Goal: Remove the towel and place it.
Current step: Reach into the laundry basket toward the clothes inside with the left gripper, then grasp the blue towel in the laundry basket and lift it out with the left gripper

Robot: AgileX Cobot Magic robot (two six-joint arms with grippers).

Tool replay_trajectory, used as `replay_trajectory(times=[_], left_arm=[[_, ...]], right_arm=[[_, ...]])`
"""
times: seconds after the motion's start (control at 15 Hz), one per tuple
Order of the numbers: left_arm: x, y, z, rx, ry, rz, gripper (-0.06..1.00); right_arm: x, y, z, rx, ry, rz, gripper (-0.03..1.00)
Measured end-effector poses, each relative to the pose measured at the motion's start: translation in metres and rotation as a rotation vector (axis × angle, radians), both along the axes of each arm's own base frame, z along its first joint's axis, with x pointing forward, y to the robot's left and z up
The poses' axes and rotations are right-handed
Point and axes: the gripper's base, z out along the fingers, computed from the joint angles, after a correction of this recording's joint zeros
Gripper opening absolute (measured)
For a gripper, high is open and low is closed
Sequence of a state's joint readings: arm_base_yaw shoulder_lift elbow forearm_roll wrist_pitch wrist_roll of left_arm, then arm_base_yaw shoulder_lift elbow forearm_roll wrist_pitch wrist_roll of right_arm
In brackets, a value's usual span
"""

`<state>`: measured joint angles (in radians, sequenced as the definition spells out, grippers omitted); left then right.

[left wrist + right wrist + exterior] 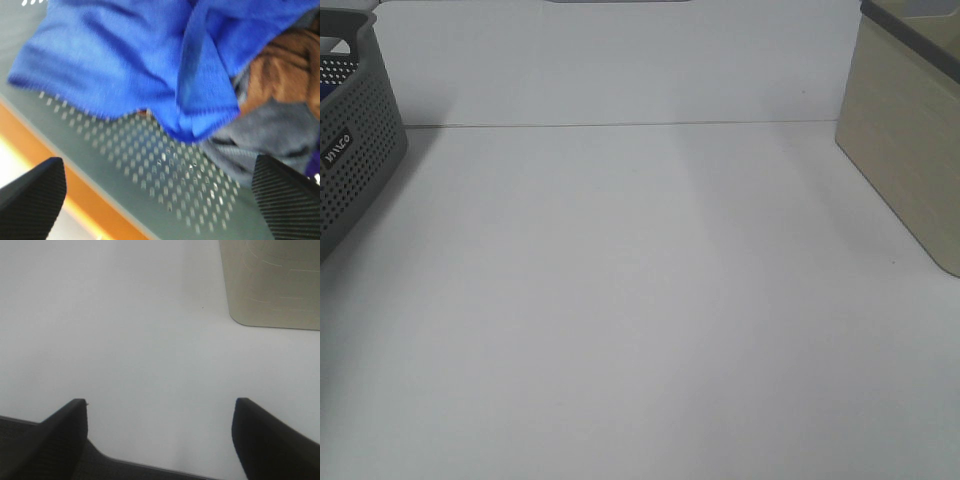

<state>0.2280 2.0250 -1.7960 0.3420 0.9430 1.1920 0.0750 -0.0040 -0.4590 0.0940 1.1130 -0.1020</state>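
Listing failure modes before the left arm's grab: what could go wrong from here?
1. The towel lies bunched against a brown cloth and a grey cloth; the open left gripper could pinch those too.
2. The towel sits close to the basket wall, so the gripper might hit it.

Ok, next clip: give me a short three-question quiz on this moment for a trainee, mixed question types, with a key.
1. True or false: the towel already lies spread on the white table.
2. Which end effector is at the grey basket? A) left B) right C) both
3. Fill in: in the basket, next to the towel, lie a brown cloth and a ___ cloth.
Key: 1 false, it is bunched in the basket. 2 A, the left end effector, open. 3 grey, the grey cloth.
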Motion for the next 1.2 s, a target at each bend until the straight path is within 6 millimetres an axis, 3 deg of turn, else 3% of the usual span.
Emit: replay_trajectory(times=[0.13, 0.2, 0.33, 0.8, 0.93, 1.2], left_arm=[[0.01, 0.002, -0.027, -0.009, 0.034, -0.01, 0.95], [0.017, 0.003, -0.051, -0.017, 0.073, -0.015, 0.95], [0.023, 0.004, -0.067, -0.02, 0.074, -0.028, 0.95], [0.031, 0.003, -0.083, -0.043, 0.054, -0.048, 0.93], [0.03, 0.001, -0.084, -0.059, 0.062, -0.052, 0.84], [0.03, 0.0, -0.084, -0.069, 0.069, -0.058, 0.29]], right_arm=[[0.0, 0.0, 0.0, 0.0, 0.0, 0.0, 0.78], [0.0, 0.0, 0.0, 0.0, 0.0, 0.0, 0.78], [0.0, 0.0, 0.0, 0.0, 0.0, 0.0, 0.78], [0.0, 0.0, 0.0, 0.001, 0.0, 0.001, 0.78], [0.0, 0.0, 0.0, 0.001, 0.0, 0.001, 0.78], [0.0, 0.0, 0.0, 0.001, 0.0, 0.001, 0.78]])
